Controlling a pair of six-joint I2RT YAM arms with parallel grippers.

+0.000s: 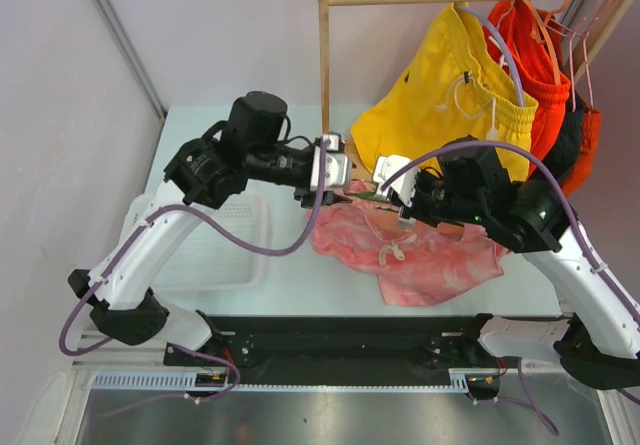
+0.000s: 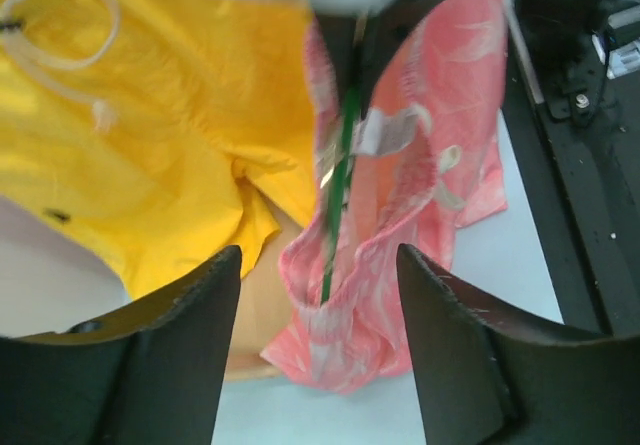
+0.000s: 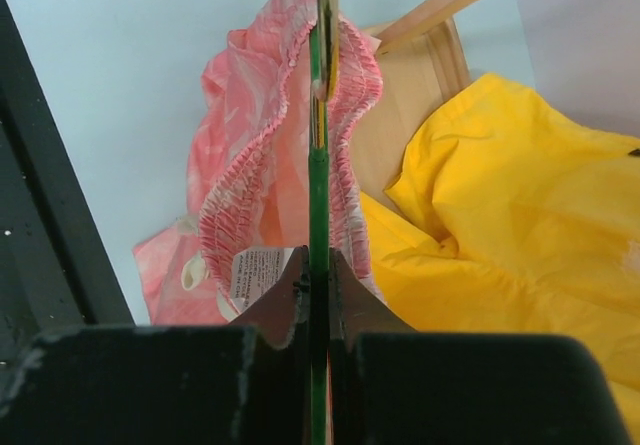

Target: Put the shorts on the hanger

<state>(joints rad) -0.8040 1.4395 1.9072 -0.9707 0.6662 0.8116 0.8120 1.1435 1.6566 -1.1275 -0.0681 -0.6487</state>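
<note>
Right end effector (image 3: 318, 270) clamped on hanger (image 3: 318, 165); hanger rod runs ahead through shorts (image 3: 235, 195) waistband. Left end effector (image 2: 318, 265) open, shorts just beyond fingertips (image 2: 225, 265). Judged partway: legs trail on tabletop (image 1: 330, 280), draping remains.

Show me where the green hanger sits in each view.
Top external: hanger is a short green sliver at centre, at the upper edge of the pink shorts.
Left wrist: hanger is a near-vertical wire at centre, inside the pink waistband.
Right wrist: hanger runs straight up from the shut right gripper.
Shared landmark: yellow shorts, upper left in left wrist, right in right wrist.
</note>
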